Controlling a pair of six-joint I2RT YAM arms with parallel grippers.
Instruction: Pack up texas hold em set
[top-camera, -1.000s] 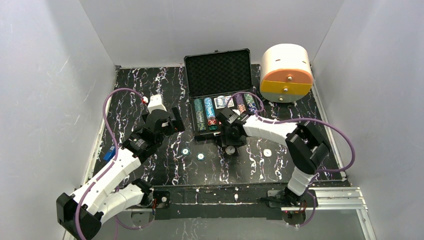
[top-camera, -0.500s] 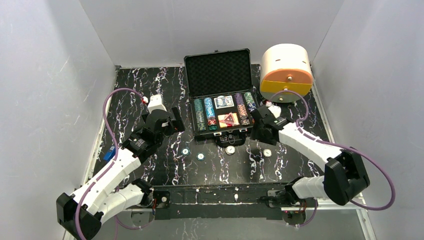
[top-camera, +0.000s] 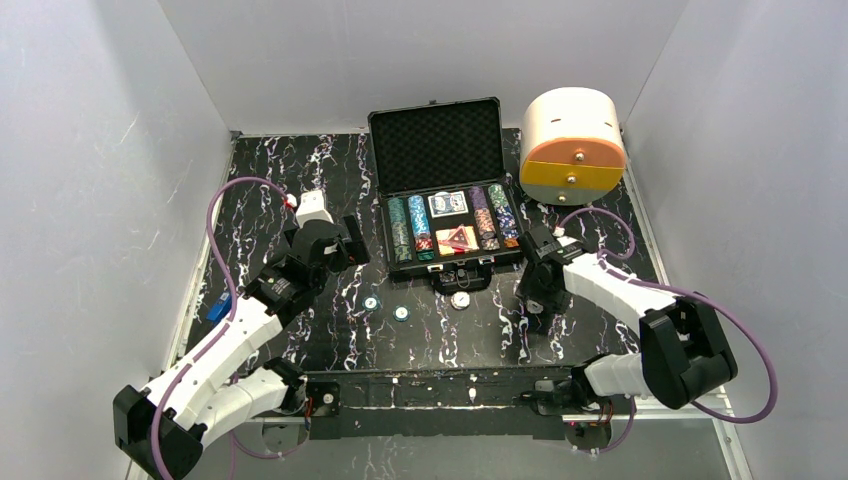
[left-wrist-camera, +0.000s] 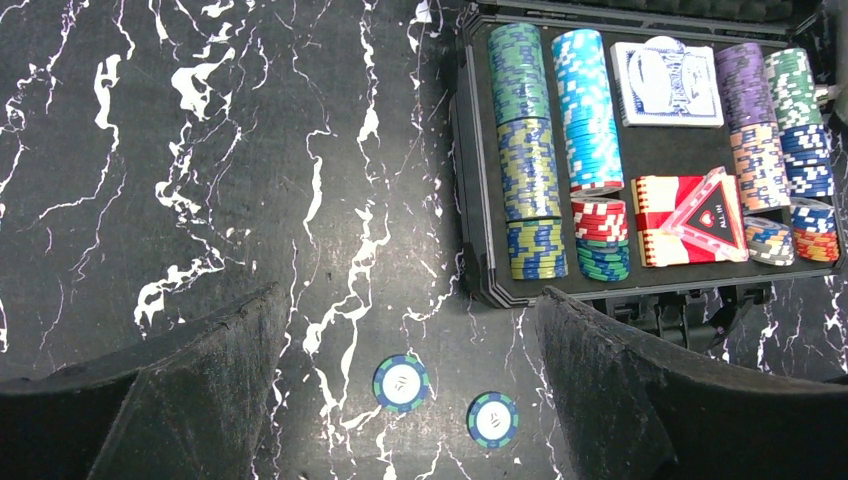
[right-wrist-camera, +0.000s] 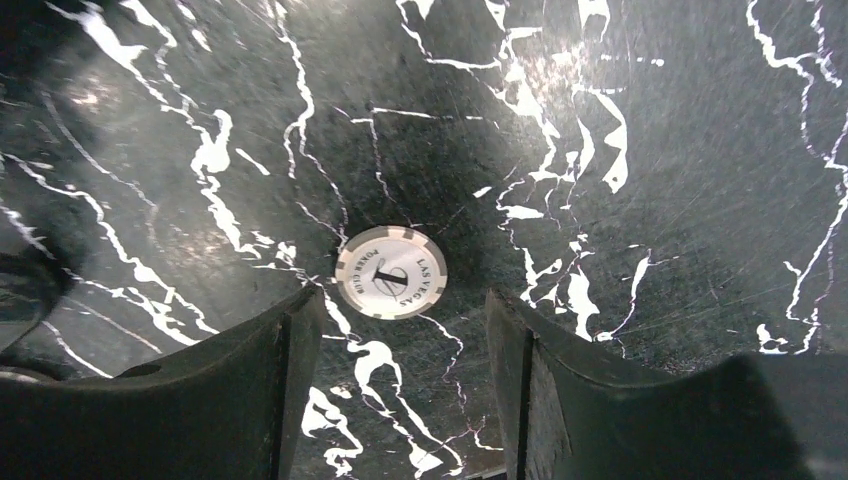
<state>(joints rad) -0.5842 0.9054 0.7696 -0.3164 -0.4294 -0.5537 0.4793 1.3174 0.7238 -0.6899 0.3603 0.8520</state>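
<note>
Nearest the arms, on the marbled table (top-camera: 450, 340), the right gripper (right-wrist-camera: 398, 310) hangs spread over a white chip (right-wrist-camera: 390, 272), and the left gripper (left-wrist-camera: 405, 300) is spread above two more loose chips (left-wrist-camera: 401, 382). Beyond, the briefcase (top-camera: 436, 145) lies open with chip rows (left-wrist-camera: 528, 150), decks (left-wrist-camera: 667, 85) and triangle (left-wrist-camera: 715, 215) seated. By my reckoning, gathering the loose chips and closing the lid are what is left.

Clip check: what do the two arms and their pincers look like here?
The left arm and right arm have white shells over black joint blocks, each trailed by a looping purple cable. The left pincer and right pincer have broad matt-black fingers with rough, grainy faces. No markings are legible.
</note>
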